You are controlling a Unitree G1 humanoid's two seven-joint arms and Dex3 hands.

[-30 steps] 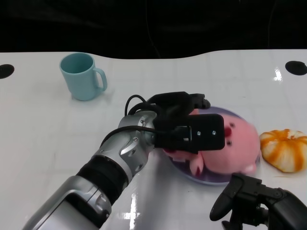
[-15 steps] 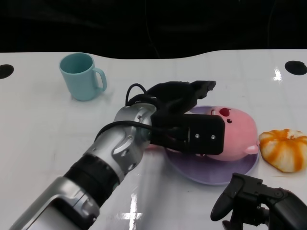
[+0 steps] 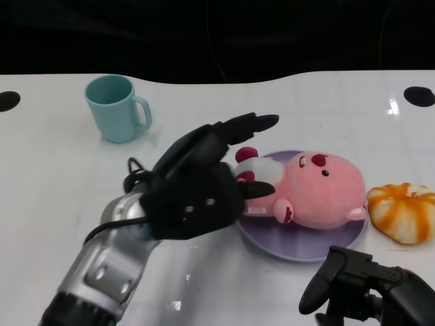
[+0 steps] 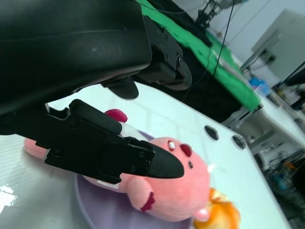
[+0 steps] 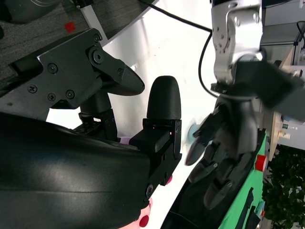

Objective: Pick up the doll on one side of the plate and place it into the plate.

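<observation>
White glossy counter (image 3: 54, 204) takes up most of the head view. The robot's left arm comes in diagonally across it, black left hand (image 3: 197, 187) hanging just beside the near-left edge of the round lilac plate (image 3: 306, 248). Fingers (image 3: 248, 124) spread and stretched out, nothing held between them. One fingertip looks like it's brushing the doll's foot, but can't say for sure if it's touching.

The pink plush pig doll (image 3: 309, 197) lies on its side in the plate, head toward the right rim, feet toward the left hand. The left wrist view backs that up: the doll's body sits on the lilac surface, no finger wrapped around it.

So the step in hand reads as the release, w/ placing basically done. Next move prob just calls for lifting the left hand up and pulling it back toward the robot w/o hooking the doll's leg and dragging it off the rim.

Black right hand (image 3: 370, 288) sits low at the near right, holding nothing, fingers nearly closed. Smaller stuff, not involved: a teal ceramic mug (image 3: 115, 107) at far left and an orange-and-white striped pumpkin toy (image 3: 404, 210) just right of the plate.
</observation>
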